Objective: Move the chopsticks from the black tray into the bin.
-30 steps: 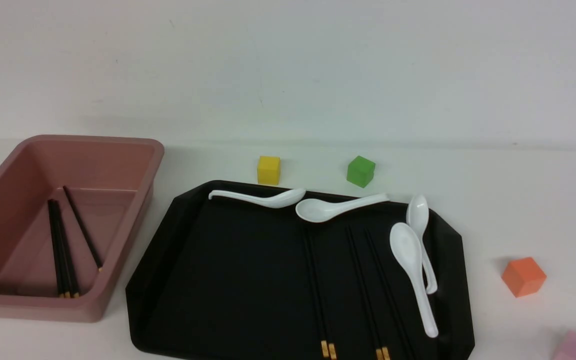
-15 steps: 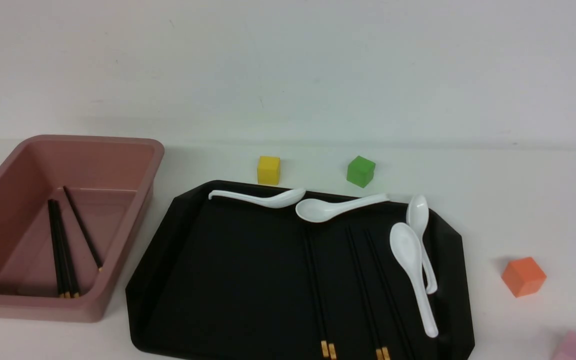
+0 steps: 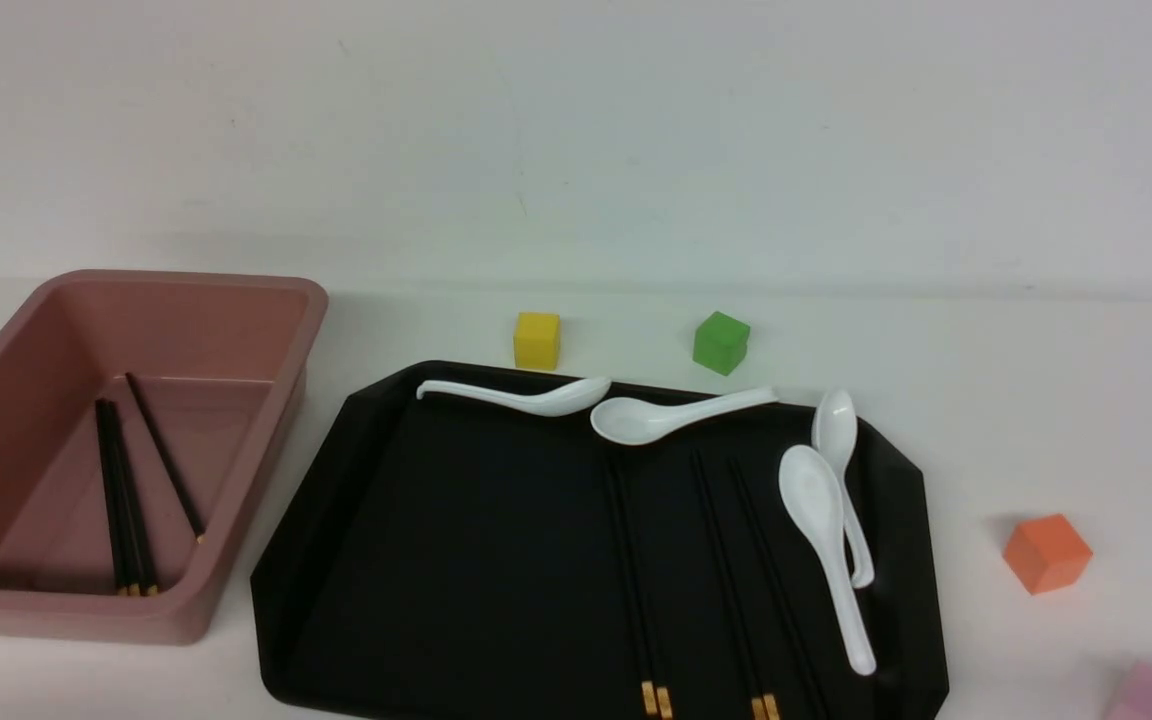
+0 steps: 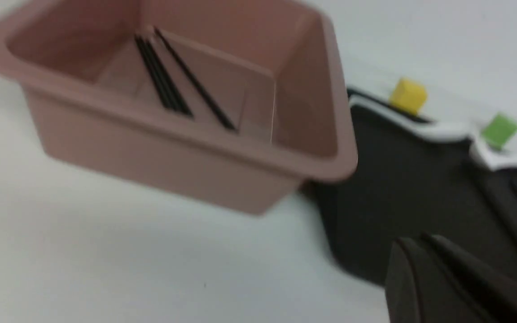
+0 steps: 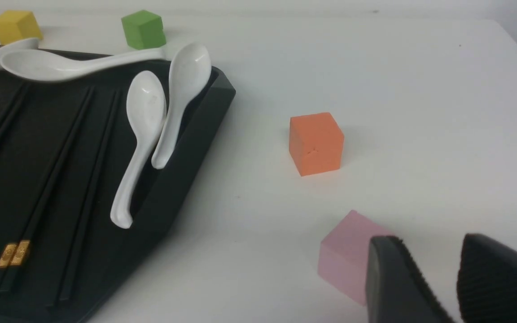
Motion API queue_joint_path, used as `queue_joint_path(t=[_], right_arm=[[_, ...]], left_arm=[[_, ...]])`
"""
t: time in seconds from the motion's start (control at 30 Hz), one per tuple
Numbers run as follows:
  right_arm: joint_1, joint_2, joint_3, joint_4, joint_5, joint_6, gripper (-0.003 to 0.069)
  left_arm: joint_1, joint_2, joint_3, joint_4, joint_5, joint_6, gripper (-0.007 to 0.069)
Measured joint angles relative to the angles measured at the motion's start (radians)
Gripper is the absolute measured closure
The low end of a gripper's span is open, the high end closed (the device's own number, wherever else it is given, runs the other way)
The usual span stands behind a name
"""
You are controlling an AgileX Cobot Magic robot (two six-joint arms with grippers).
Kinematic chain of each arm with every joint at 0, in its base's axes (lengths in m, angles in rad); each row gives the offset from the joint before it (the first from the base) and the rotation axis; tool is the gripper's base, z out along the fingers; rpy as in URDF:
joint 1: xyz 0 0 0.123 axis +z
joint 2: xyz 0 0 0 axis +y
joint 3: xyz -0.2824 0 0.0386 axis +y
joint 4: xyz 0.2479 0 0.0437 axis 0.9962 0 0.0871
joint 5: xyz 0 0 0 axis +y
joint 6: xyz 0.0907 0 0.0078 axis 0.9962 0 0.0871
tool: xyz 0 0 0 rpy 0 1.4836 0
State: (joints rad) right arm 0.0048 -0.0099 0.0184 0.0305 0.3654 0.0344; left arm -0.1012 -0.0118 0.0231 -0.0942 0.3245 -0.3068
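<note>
The black tray (image 3: 416,560) holds several black chopsticks (image 3: 634,580) (image 3: 726,570), gold bands toward me; they also show in the right wrist view (image 5: 45,188). More chopsticks (image 3: 121,500) lie inside the pink bin (image 3: 266,285) to the tray's left. Neither gripper shows in the front view. In the blurred left wrist view, my left gripper (image 4: 420,240) is shut and empty over the tray's near corner (image 4: 397,179), beside the bin (image 4: 173,157). My right gripper (image 5: 429,242) is open with nothing between its fingers, above bare table to the right of the tray.
Several white spoons (image 3: 821,510) lie along the tray's far and right sides. A yellow cube (image 3: 537,340) and a green cube (image 3: 721,342) stand behind the tray. To its right are an orange cube (image 3: 1046,553) and a pink cube (image 5: 346,260), the latter next to my right gripper.
</note>
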Motion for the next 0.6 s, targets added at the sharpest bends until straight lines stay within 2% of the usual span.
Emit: queue_joint_path(t=[0.6], right_arm=[[0.000, 0.000, 0.000, -0.001, 0.000, 0.000, 0.0419]], left_arm=[[-0.026, 0.000, 0.007, 0.037, 0.053, 0.000, 0.0626]])
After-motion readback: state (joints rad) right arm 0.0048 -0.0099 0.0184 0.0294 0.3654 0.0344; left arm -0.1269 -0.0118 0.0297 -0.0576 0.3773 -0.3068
